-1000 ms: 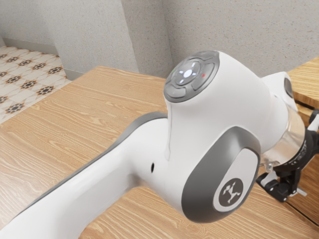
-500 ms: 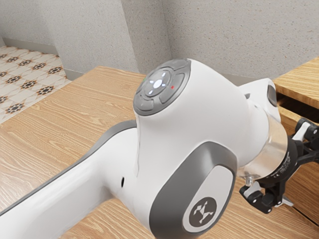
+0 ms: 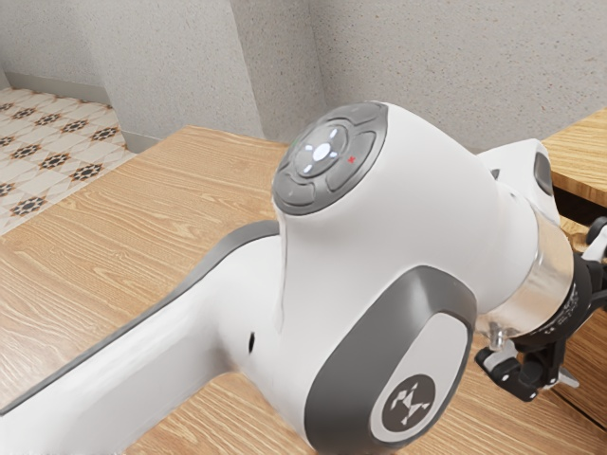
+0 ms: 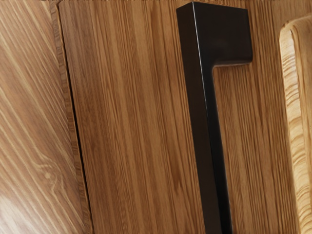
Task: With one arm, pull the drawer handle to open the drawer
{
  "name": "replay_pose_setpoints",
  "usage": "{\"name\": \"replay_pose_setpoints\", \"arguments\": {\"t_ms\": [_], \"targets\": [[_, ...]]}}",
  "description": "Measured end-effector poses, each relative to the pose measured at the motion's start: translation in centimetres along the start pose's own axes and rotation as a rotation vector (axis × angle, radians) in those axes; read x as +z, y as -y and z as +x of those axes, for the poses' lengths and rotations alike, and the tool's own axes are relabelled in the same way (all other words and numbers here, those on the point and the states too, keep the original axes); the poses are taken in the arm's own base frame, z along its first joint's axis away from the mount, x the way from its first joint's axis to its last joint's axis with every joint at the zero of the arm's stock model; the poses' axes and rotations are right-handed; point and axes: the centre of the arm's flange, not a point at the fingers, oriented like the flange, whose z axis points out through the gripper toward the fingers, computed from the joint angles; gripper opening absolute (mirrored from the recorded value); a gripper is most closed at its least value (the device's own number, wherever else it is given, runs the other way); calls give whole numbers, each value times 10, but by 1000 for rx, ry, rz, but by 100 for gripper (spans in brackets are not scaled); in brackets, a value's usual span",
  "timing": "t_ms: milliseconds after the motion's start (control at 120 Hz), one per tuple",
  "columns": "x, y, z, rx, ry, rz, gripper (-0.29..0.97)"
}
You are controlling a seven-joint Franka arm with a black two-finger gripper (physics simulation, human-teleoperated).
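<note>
A wooden cabinet [image 3: 580, 152] stands at the exterior view's right edge, with a dark gap [image 3: 580, 197] under its top board. My white arm reaches across the table to it, and the black gripper [image 3: 597, 265] sits against the cabinet's front, mostly cut off by the frame edge. In the wrist view the drawer front [image 4: 136, 126] is very close, and its long black bar handle [image 4: 204, 122] runs right past the hand. One end of the handle bends back to the wood. The drawer front's edge seam [image 4: 73, 126] lies beside it.
The wooden table [image 3: 142, 218] stretches out toward the exterior view's left. Grey speckled walls [image 3: 427, 47] stand behind it, and patterned floor tiles [image 3: 47, 142] show at the far left. My bulky arm link [image 3: 379, 284] hides the table's middle.
My arm swung toward the exterior view's left half a second ago and has since moved partly back to the right, with the hand staying at the cabinet front.
</note>
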Motion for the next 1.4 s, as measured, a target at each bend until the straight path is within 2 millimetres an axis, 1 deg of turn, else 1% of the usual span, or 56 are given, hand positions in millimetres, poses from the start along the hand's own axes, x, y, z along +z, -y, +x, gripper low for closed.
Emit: {"name": "replay_pose_setpoints", "arguments": {"t_ms": [108, 275, 400, 608, 725, 842, 908, 992, 1150, 1400], "targets": [[7, -1, 0, 1, -1, 7, 65], [21, 8, 3, -7, -3, 36, 65], [21, 13, -1, -12, 9, 41, 65], [-1, 26, -2, -22, 16, 34, 65], [-12, 32, 2, -29, 16, 29, 65], [-11, 38, 6, -35, 14, 37, 65], [-11, 41, 5, -36, 15, 36, 65], [-19, 46, 4, -36, 18, 28, 65], [-34, 57, 8, -49, 26, 19, 65], [-40, 73, 3, -47, 36, 20, 65]]}}
